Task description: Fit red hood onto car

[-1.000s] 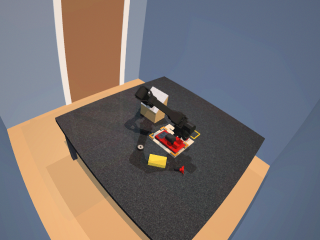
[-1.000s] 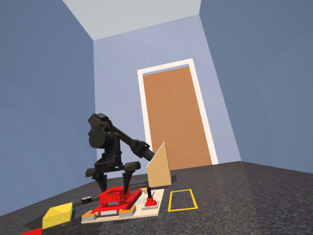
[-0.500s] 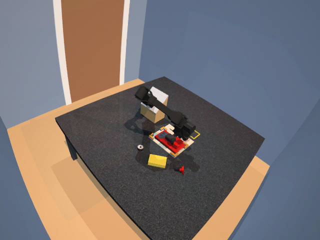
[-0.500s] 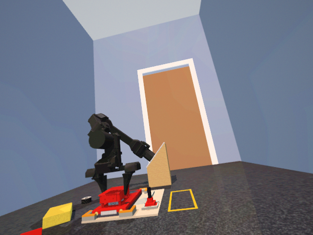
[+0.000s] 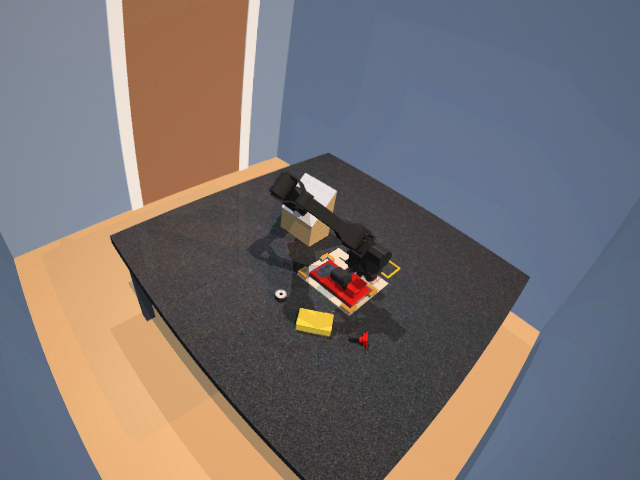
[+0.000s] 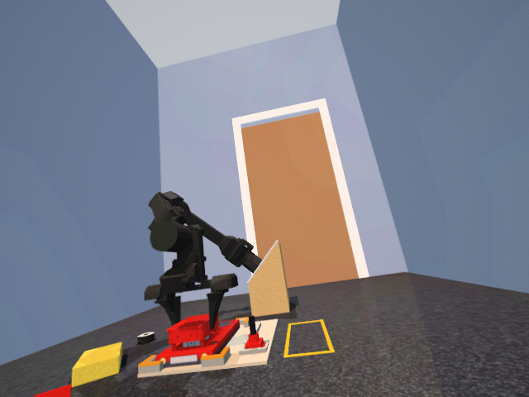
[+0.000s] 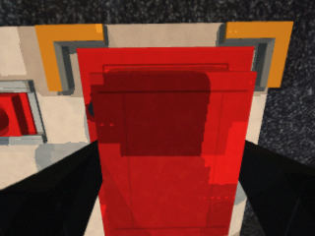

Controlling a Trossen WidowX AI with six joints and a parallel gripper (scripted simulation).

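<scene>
You've got the gripper (image 6: pixel 194 305) clamped on the hood (image 7: pixel 167 147), which hangs right over the chassis (image 7: pixel 164 56) in its jig (image 7: pixel 69 41) on the surface; their long axes both run 6 to 12 o'clock, so go straight down.

You see a glossy red rectangular hood shell (image 7: pixel 167 147) between black gripper fingers, orange corner brackets (image 7: pixel 66 44) on a cream jig plate (image 7: pixel 64 118), a yellow block (image 5: pixel 314 321) on dark speckled table (image 5: pixel 413 258)
</scene>
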